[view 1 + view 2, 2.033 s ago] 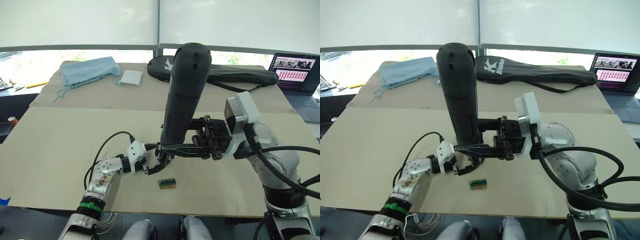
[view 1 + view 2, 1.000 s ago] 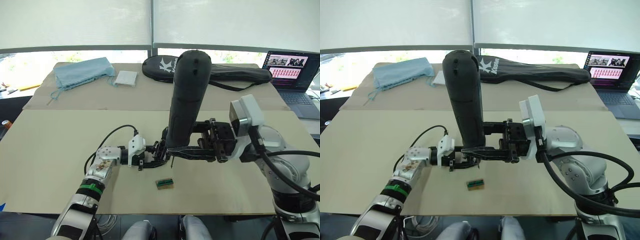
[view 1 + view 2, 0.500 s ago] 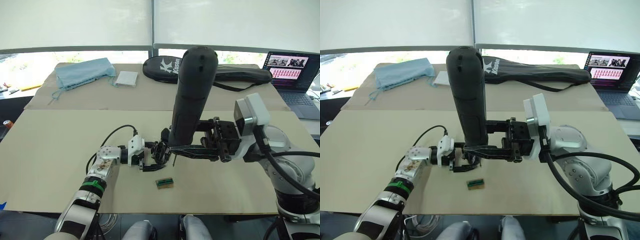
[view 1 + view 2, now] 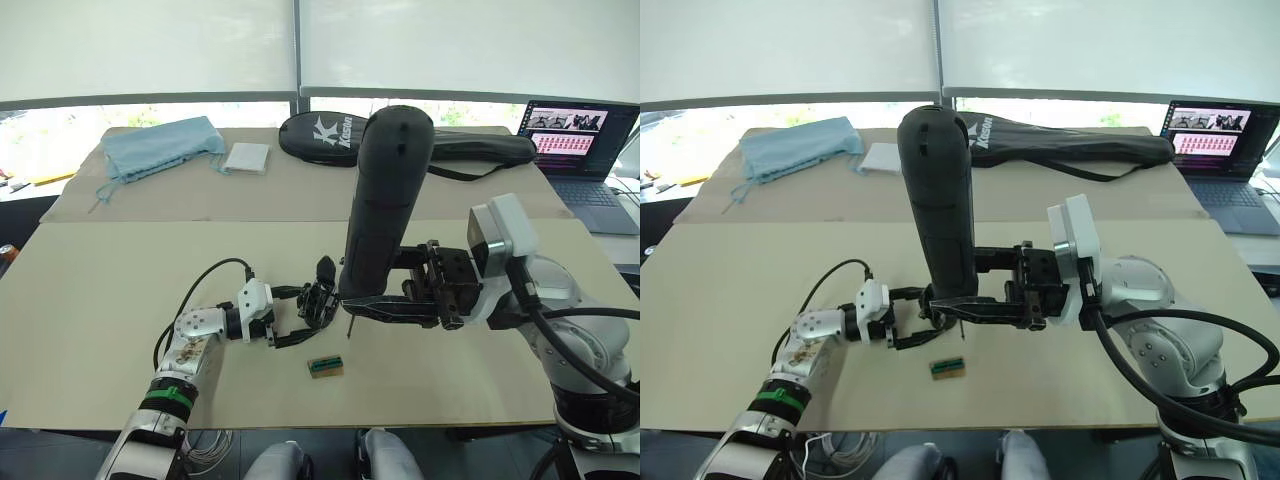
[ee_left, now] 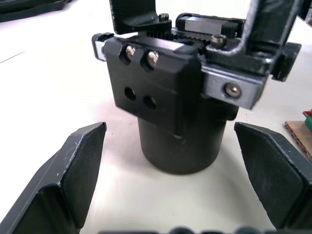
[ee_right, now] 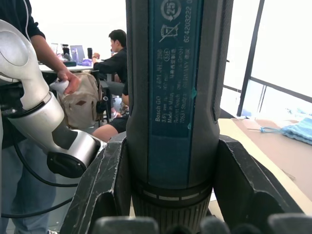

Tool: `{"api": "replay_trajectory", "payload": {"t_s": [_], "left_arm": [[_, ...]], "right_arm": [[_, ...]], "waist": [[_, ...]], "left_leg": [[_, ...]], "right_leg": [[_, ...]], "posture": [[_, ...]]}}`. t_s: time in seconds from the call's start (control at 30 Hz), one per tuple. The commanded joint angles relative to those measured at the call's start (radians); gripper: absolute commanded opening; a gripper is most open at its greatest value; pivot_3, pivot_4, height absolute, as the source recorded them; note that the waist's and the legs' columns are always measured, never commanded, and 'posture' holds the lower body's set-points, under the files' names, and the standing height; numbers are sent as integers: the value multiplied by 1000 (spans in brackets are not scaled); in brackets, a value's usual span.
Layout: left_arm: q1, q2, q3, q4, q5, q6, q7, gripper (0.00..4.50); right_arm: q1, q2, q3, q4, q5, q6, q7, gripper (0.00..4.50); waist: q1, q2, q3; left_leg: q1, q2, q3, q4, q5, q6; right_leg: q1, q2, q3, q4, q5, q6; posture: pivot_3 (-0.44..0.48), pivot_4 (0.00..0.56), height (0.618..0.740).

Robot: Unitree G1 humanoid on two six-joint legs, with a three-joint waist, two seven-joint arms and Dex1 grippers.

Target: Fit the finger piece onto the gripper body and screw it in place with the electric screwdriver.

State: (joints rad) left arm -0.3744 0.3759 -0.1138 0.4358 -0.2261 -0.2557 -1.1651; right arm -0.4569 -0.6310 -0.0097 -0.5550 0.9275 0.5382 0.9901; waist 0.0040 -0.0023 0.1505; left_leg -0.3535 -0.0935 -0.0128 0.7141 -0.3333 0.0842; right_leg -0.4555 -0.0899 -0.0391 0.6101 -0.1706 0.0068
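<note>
Beige table (image 4: 100, 290) under a row of bright windows; far side has a blue cloth (image 4: 160, 143), a white pad (image 4: 246, 157), a black racket bag (image 4: 440, 140) and, far right, a laptop (image 4: 572, 135).

We have our right gripper (image 4: 352, 304) clamped on the electric screwdriver (image 4: 383, 200), fingers squeezing its lower barrel from both sides. Tool stands near upright, rounded end up, thin bit (image 4: 347, 328) pointing down well above the table.

Our left gripper (image 4: 300, 315) is spread wide, holding nothing. Its two fingers (image 5: 68, 175) sit either side of the gripper body (image 5: 170, 102), clear gaps on both sides. That body stands on the table at centre, just left of the screwdriver bit, with a pointed finger (image 4: 324, 268) sticking up. Two screws (image 5: 141, 55) and two open holes show on its face.

Small green-brown box (image 4: 326, 366) lies on the table just near of the bit.

Right wrist view also shows people (image 6: 114, 58) in the background.
</note>
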Motion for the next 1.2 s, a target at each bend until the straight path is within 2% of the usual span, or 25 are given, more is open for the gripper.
{"api": "replay_trajectory", "payload": {"t_s": [0.03,0.43,0.83,1.2], "left_arm": [[52,0,-32,-50,46,30,50,4442],[89,-14,-98,-207,73,153,122,4442],[47,-44,-113,-188,93,221,175,4442],[32,-55,-118,-185,95,250,181,4442]], "right_arm": [[-10,10,-25,-28,26,-14,2,1916],[-33,15,-22,-13,21,-8,7,1916],[-52,20,-20,-11,19,-6,-4,1916],[-55,22,-16,-13,16,-5,-14,1916]], "waist": [[2,0,0],[14,0,0],[37,0,0],[37,0,0]], "left_leg": [[0,0,0,0,0,0],[0,0,0,0,0,1],[0,-1,0,1,0,1],[0,-1,0,1,0,1]], "right_leg": [[0,0,0,0,0,0],[0,0,-1,0,0,0],[1,-1,-1,-1,0,0],[1,-1,-1,-1,0,1]], "posture": [[0,150,740],[0,150,740],[0,150,740],[0,150,740]]}}
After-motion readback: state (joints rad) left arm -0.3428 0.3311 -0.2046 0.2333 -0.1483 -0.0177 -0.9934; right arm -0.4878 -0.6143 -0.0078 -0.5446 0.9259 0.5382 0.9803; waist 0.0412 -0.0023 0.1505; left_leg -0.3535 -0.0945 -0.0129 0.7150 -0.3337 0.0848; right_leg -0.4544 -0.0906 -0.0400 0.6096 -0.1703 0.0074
